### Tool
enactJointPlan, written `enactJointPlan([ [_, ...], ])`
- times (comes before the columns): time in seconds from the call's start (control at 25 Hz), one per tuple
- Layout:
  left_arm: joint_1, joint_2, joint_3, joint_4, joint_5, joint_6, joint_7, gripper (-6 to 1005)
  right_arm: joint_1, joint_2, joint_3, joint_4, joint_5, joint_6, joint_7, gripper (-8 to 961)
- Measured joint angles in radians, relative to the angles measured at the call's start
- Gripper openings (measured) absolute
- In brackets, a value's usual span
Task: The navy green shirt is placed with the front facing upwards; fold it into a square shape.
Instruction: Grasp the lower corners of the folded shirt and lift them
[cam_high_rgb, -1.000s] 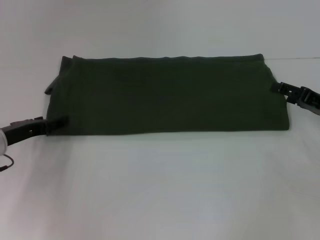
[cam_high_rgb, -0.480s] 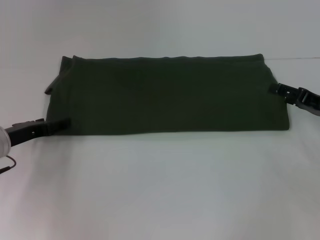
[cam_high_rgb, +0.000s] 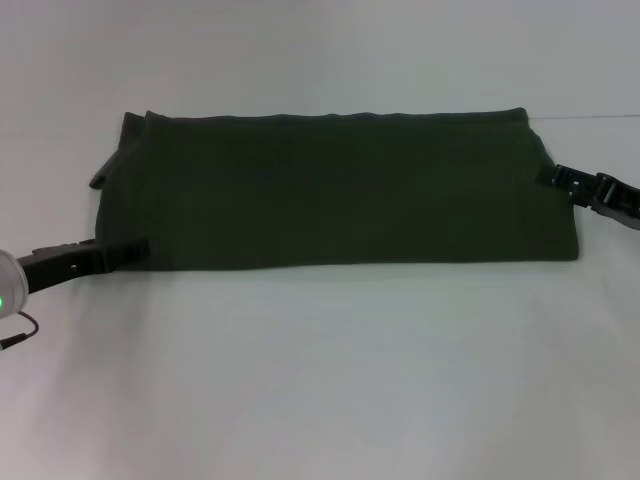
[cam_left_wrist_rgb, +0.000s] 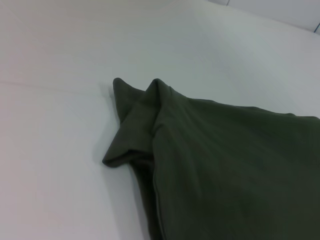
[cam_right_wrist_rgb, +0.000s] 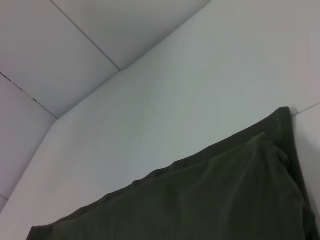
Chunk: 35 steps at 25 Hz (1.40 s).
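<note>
The navy green shirt (cam_high_rgb: 340, 190) lies folded into a long flat band across the white table, with only plain green cloth showing. A sleeve end (cam_high_rgb: 100, 178) sticks out at its far left corner, and the left wrist view shows that bunched sleeve (cam_left_wrist_rgb: 125, 145) close up. My left gripper (cam_high_rgb: 140, 248) lies low at the shirt's near left corner, its tip over the cloth edge. At the shirt's right edge, near the far corner, my right gripper (cam_high_rgb: 548, 173) has its tip above the cloth. The right wrist view shows the shirt's far edge (cam_right_wrist_rgb: 210, 200).
The white table (cam_high_rgb: 320, 380) stretches bare in front of the shirt. A wall with panel seams (cam_right_wrist_rgb: 85, 40) rises behind the table's far edge. A thin cable (cam_high_rgb: 15, 335) hangs from my left arm.
My left gripper has slid right, further onto the shirt's near left corner. My right gripper has stayed nearly still over the right edge. The shirt keeps its shape.
</note>
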Motion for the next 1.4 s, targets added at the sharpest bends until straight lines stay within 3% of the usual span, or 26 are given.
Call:
enactJointPlan([
  [0.32,-0.028,0.003,0.017,0.004,0.118,-0.026,-0.104,872,0.002,0.000,0.005,0.000,0.000,0.000,0.000,870],
  [0.76,-0.029,0.000,0.021,0.005,0.120,-0.037,-0.104,497,-0.002,0.003,0.007,-0.008,0.000,0.000,0.000,870],
  [0.84,-0.029,0.000,0.018,0.005,0.119,-0.037,-0.104,226,-0.002,0.003,0.008,-0.009,0.000,0.000,0.000,870],
  [1.08,-0.029,0.000,0.015,0.005,0.116,-0.038,-0.104,48,-0.002,0.003,0.008,-0.009,0.000,0.000,0.000,871],
  [1.28,-0.028,0.000,0.013,0.007,0.115,-0.038,-0.103,47,-0.001,0.002,0.006,-0.018,0.000,0.005,0.006,871],
  [1.4,-0.025,0.000,0.012,0.008,0.114,-0.038,-0.104,47,0.007,-0.015,0.001,-0.031,-0.023,0.005,0.072,871],
])
